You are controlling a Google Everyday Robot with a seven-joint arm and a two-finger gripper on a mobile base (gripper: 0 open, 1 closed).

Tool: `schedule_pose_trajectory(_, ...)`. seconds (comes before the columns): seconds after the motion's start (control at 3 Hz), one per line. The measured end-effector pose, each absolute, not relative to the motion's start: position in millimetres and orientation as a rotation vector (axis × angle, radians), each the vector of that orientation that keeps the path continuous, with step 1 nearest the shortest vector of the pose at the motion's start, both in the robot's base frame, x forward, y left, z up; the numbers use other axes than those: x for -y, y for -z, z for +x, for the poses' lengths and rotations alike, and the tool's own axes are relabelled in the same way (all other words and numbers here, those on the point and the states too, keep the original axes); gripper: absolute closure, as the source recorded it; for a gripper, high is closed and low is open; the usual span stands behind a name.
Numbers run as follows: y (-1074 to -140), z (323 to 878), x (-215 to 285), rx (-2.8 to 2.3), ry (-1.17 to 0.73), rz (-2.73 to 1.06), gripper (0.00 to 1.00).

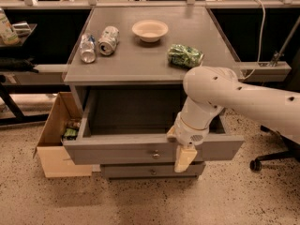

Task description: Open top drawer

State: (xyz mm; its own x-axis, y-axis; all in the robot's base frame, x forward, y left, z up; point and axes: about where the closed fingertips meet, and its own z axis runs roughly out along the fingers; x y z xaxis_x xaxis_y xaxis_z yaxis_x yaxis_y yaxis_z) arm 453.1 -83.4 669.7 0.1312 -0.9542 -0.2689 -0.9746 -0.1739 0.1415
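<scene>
The top drawer (pixel 117 151) is pulled far out of the grey cabinet, and its inside looks bare. Its grey front carries a small round metal knob (pixel 156 154) at the centre. My gripper (pixel 184 158) hangs in front of the drawer's front, just right of the knob, on the end of my white arm (pixel 234 97), which reaches in from the right. The narrower middle drawer (pixel 152 171) sits shut below.
On the cabinet top (pixel 140 55) lie two cans (pixel 98 43), a white bowl (pixel 150 30) and a green can (pixel 185 56). An open cardboard box (pixel 54 144) stands on the floor at the left. A chair base (pixel 272 161) is at the right.
</scene>
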Motion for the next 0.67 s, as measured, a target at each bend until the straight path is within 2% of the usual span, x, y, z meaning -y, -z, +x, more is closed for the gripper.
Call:
schedule_pose_trajectory(0.33,-669.7,453.1,83.4,-1.974,-0.461,-2.311,0.0)
schedule_pose_trajectory(0.67,-678.7,456.4,86.5,-1.965,-0.436,-2.297,0.0)
